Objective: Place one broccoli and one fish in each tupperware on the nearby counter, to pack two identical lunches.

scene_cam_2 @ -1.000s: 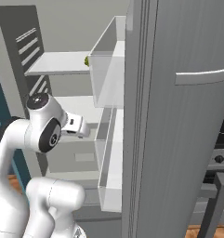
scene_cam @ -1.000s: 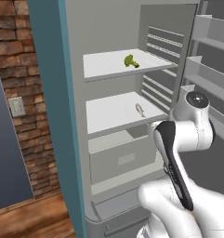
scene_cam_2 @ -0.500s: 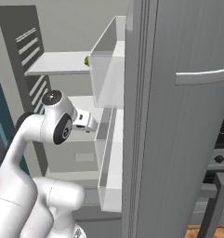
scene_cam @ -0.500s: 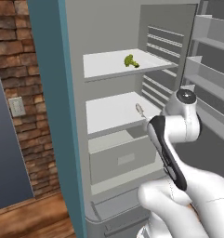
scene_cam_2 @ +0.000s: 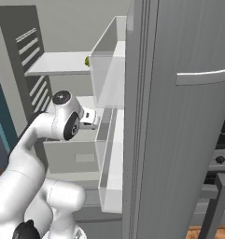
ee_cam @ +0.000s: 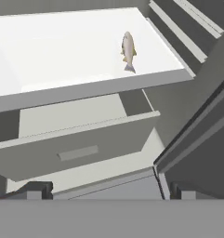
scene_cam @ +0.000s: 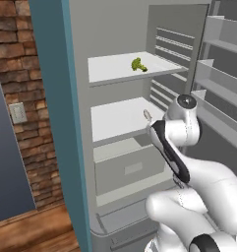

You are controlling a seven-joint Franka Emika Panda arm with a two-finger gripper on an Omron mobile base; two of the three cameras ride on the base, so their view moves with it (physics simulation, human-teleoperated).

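A green broccoli (scene_cam: 138,64) lies on the upper shelf of the open fridge; a sliver of the broccoli (scene_cam_2: 87,60) peeks past a door bin. A small grey-pink fish (ee_cam: 128,50) lies on the white lower shelf (ee_cam: 62,46) near its right front corner, and the fish (scene_cam: 147,115) shows just ahead of my wrist. My gripper (ee_cam: 111,191) hangs in front of and below that shelf's edge, open, its tips wide apart with nothing between them. My hand (scene_cam_2: 90,118) reaches in beside the door bins. The tupperware and the counter are out of view.
A closed drawer (ee_cam: 76,148) sits under the lower shelf. The fridge door with its clear bins (scene_cam_2: 109,70) stands open on the right. A teal panel (scene_cam: 56,98) and a brick wall (scene_cam: 16,74) lie to the left. A stove front (scene_cam_2: 221,161) shows at the far right.
My arm has stretched forward and up toward the lower shelf, bringing the hand closer to the fish. The jaws have stayed open. Broccoli and fish have not moved.
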